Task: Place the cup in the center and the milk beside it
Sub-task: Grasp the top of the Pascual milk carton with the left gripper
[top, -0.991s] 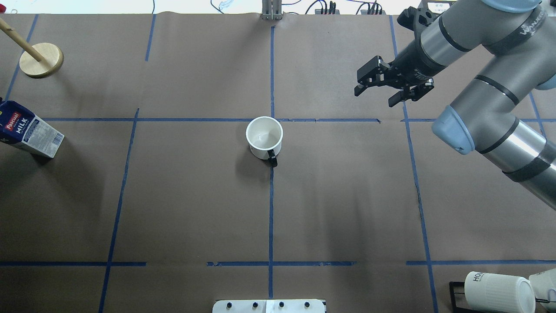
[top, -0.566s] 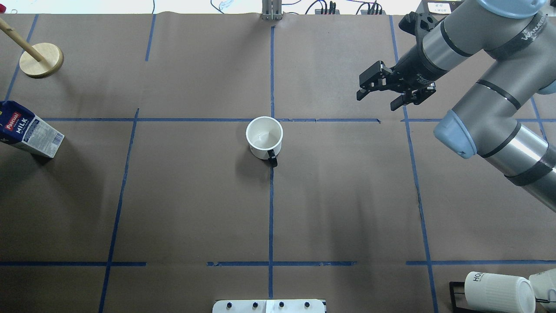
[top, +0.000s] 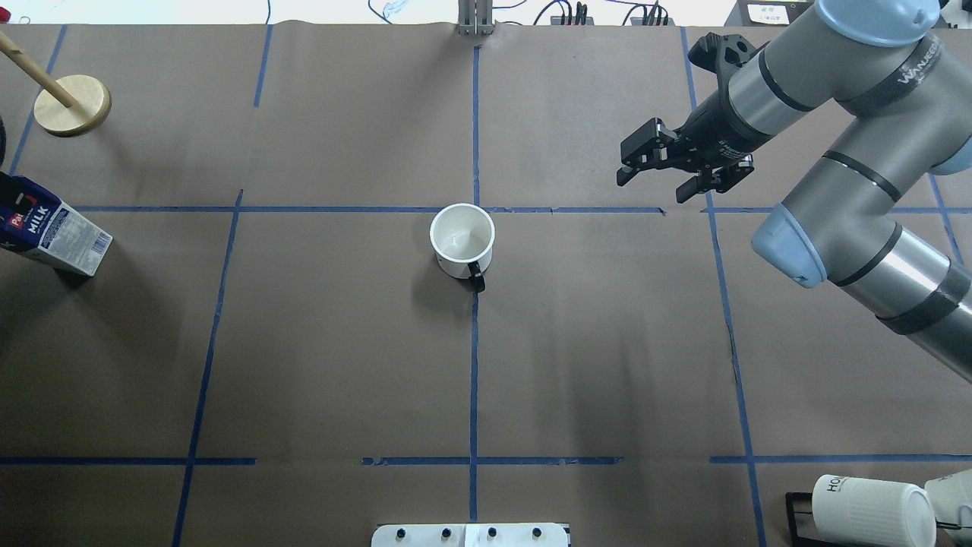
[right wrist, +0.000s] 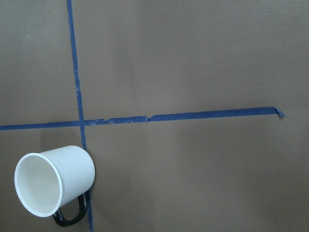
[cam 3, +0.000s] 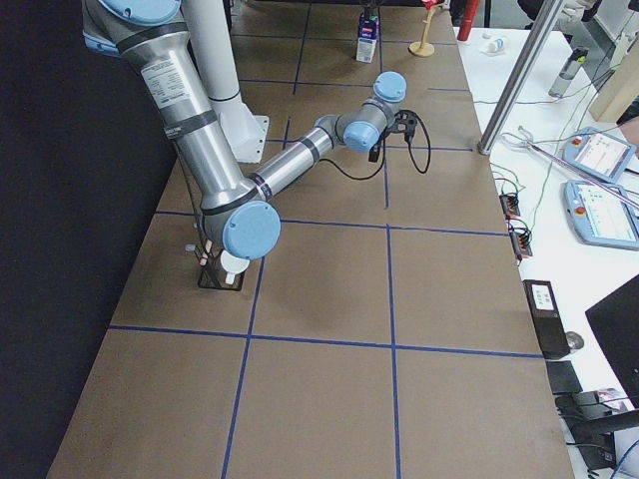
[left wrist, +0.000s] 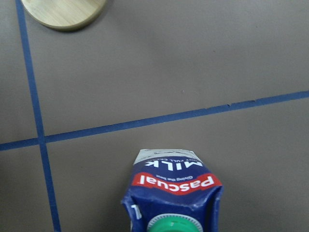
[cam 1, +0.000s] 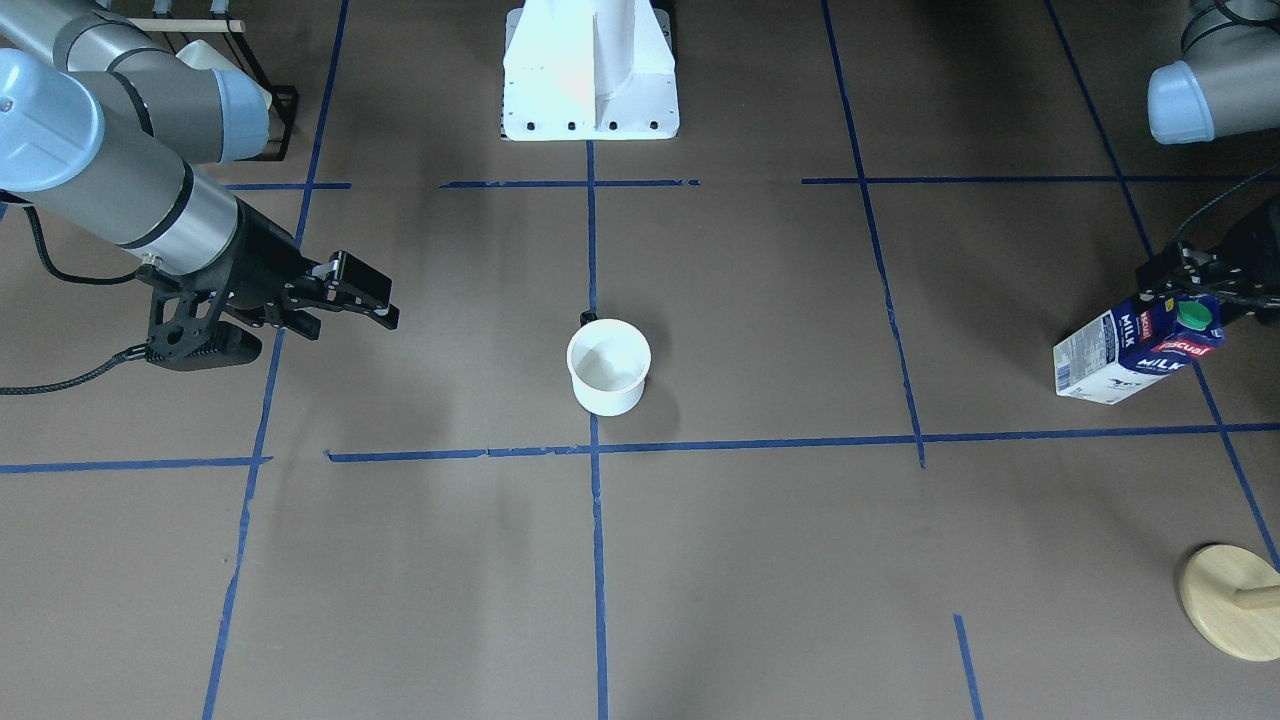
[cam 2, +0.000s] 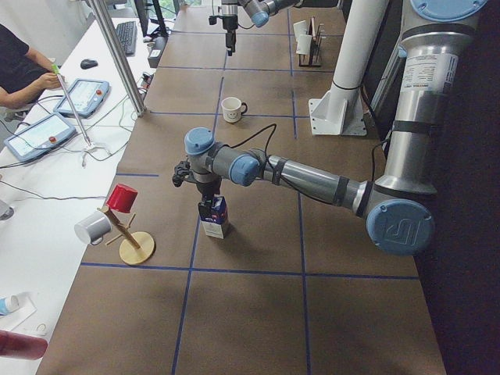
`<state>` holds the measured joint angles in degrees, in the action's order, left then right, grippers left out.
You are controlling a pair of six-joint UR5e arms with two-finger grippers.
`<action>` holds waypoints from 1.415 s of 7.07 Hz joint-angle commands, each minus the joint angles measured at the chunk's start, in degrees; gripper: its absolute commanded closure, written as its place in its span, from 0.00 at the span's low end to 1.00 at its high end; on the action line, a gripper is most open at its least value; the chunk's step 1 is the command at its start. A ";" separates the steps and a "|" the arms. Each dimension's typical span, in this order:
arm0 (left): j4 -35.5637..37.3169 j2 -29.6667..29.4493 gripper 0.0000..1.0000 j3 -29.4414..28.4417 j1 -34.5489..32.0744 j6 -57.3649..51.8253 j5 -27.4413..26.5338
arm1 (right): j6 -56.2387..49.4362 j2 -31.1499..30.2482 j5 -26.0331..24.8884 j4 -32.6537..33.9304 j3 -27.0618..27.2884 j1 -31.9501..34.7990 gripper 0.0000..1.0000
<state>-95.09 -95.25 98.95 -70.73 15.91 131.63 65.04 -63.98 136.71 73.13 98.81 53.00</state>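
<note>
- The cup (top: pixel 462 241) stands upright in the middle (top: pixel 476 190) of the worktop (top: pixel 342 357), right by the spot where the long blue tape lines cross. So I think the first half of the job is done.
- The right arm (top: pixel 858 167) hangs off to the side, well apart from the cup. The right jaws are spread wide and hold nothing.
- The milk (top: pixel 53 235) is far out at the left end of the worktop, well apart from the cup. It is not yet beside the cup, so that half of the job is left.
- The left arm (cam 2: pixel 312 176) reaches over the milk, and the left jaws sit right at the top of it. The wrist view shows only the top of the milk, so I cannot tell if the left jaws are gripping it or loose.
- The cup is empty. Its white inside shows clean to the bottom, and its black handle points toward the robot.
- The milk has its green cap (left wrist: pixel 172 225) on, so it is closed. What is inside cannot be seen.
- A ribbed white mug (top: pixel 873 507) lies on its side on a black rack at the near right corner. Its inside is hidden.
- A wooden stand (cam 2: pixel 134 246) near the milk carries a red cup (cam 2: pixel 123 198) and a grey mug (cam 2: pixel 92 228).
</note>
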 commanded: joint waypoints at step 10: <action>6.32 -30.80 1.00 -3.11 16.73 45.02 -1.93 | -0.18 -5.36 -1.27 0.00 6.57 -1.67 0.00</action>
<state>-89.55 -118.15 99.50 -59.54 52.20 134.46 64.82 -68.67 135.53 73.13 104.62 51.27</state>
